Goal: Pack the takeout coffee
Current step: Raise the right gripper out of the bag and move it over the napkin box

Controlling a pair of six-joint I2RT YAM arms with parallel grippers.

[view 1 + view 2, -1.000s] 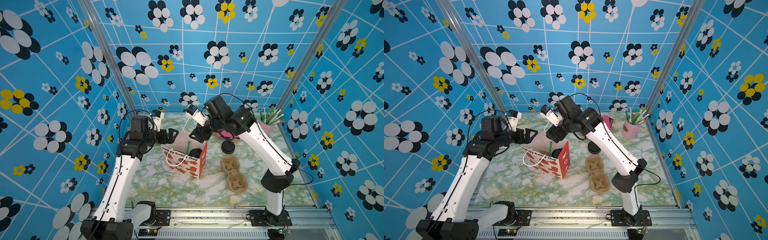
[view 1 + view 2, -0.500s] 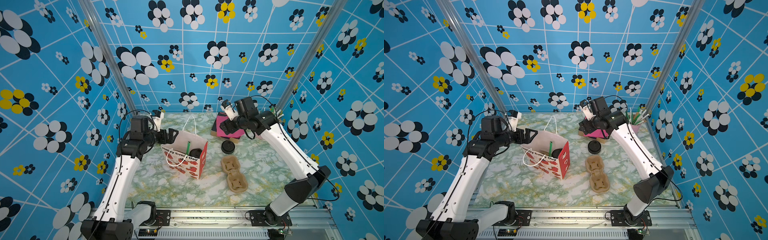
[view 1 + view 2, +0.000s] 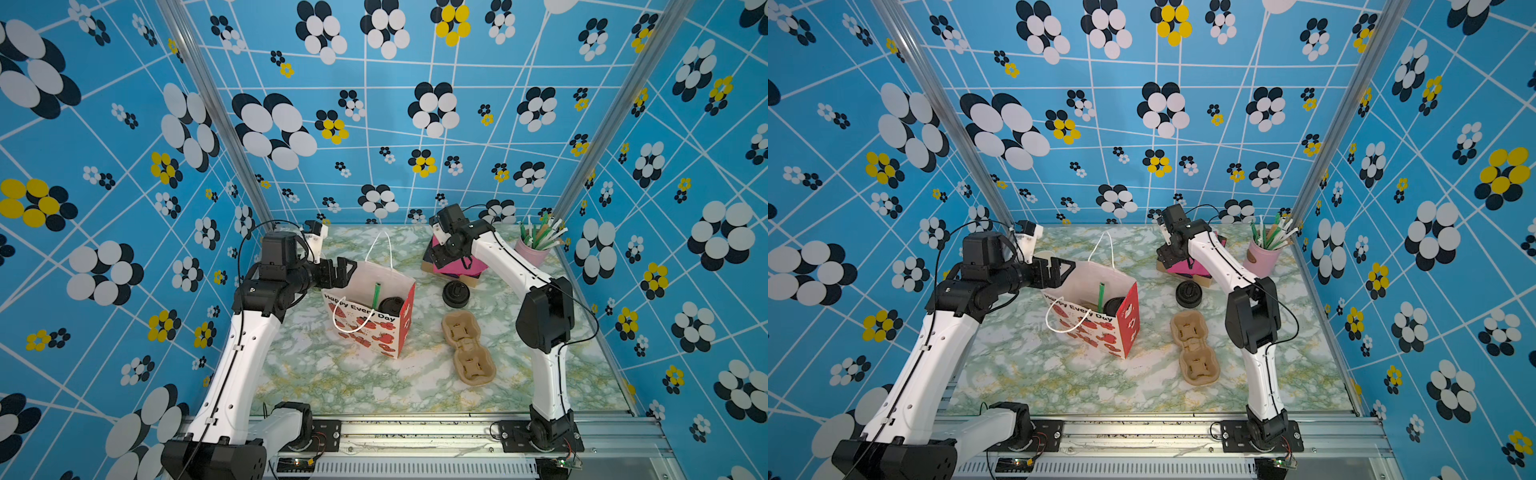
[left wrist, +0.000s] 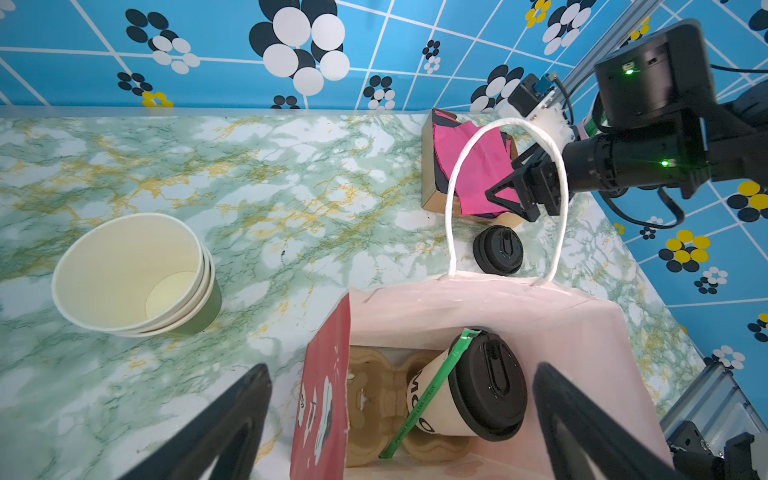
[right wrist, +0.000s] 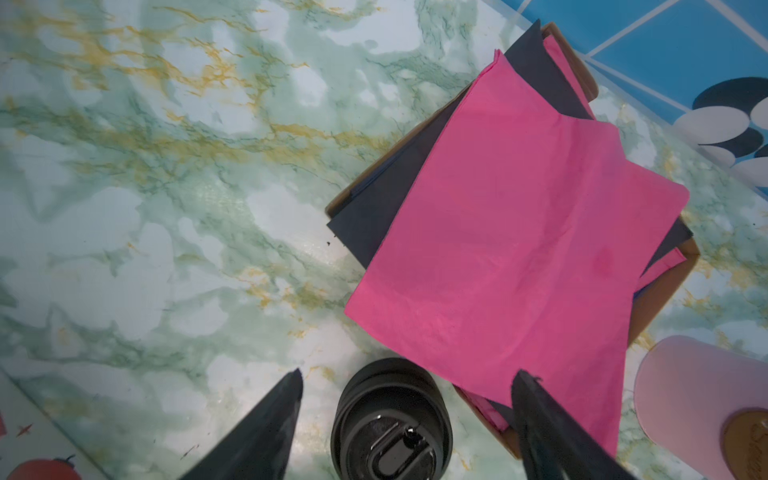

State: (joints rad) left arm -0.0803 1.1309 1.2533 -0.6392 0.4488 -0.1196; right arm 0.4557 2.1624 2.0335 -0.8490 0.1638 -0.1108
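Coffee [image 4: 469,390] sits inside bag [image 3: 365,328]. My left pincer [image 3: 345,270] stands apart at bag rim; right pincer [image 5: 408,374] apart over napkins [image 5: 519,228] near surface's far edge.

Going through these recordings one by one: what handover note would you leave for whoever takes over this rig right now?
Left gripper: open, empty, at the gift bag rim.
Right gripper: open, empty, above the pink napkins in their cardboard box.
Takeout coffee: inside the bag, lid on, leaning in a cup carrier; a green wrapped straw rests against it.
Done: coffee, carrier and straw are in the bag.
Left: probably a napkin, judging by where the right gripper is; then pull both arms clear.
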